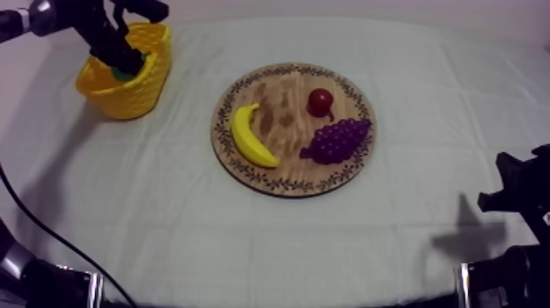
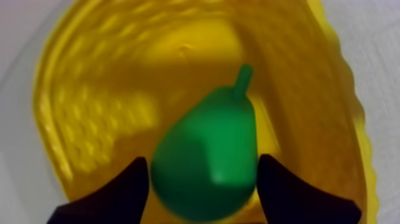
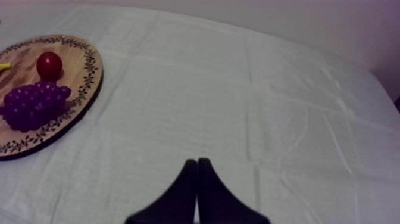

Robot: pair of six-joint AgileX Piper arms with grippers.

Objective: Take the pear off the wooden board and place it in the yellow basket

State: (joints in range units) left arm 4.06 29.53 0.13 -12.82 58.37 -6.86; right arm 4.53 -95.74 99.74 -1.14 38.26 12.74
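The left pincer [image 1: 125, 64] reaches down into the yellow basket [image 1: 137, 97], which stands at the far left of the worktop [image 1: 164, 213]. Its two fingers [image 2: 128, 187] are opening around the pear [image 2: 205, 161], one at each flank of the fat end, with the stalk pointing away from them. The wide end gave the flat pads the most to press on, which is probably why the grip sat there.

The pear is inside the basket's walls, with yellow on every side of it. I cannot tell whether it touches the bottom. This low, it should have little room to roll or bounce over the rim when let go, so I judge the release to be the step in hand.

The wooden board [image 1: 282, 123] lies mid-worktop, well apart from the basket. It carries the banana [image 1: 250, 138] on its left, the small red fruit [image 1: 320, 101] on its far right and the bunch of grapes [image 1: 337, 141] just nearer than that.

The right pincer [image 3: 197, 162] rests at the near right with its fingers together on nothing, out of the working arm's way.
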